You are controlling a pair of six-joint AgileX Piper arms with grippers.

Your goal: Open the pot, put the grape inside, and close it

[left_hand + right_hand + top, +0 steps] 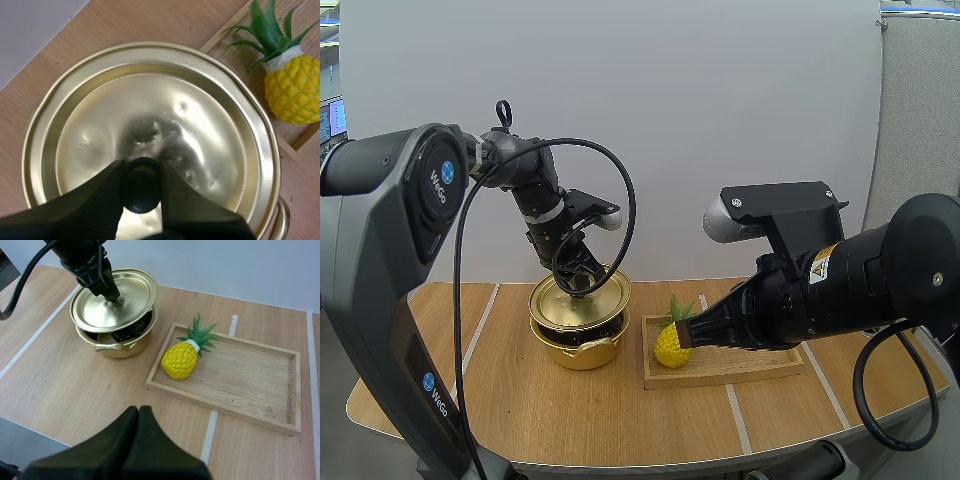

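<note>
High view: left tool (582, 278) clamped on lid (582, 300); lid tilted just above gold pot (578, 345) on counter (500, 400). Right tool (686, 335) near pineapple (670, 347) on wooden tray (750, 365).
Left wrist: fingers (90, 205) pinched black knob (142, 190).
Right wrist: right tool closed flat, empty. Dark grapes (127, 333) sat inside pot, seen through gap under lid.

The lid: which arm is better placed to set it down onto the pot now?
Left: the left gripper pinches the knob of the lid, which hangs tilted just over the pot, where dark grapes seem to lie. The right gripper is shut on nothing, off near the wooden tray.
</note>
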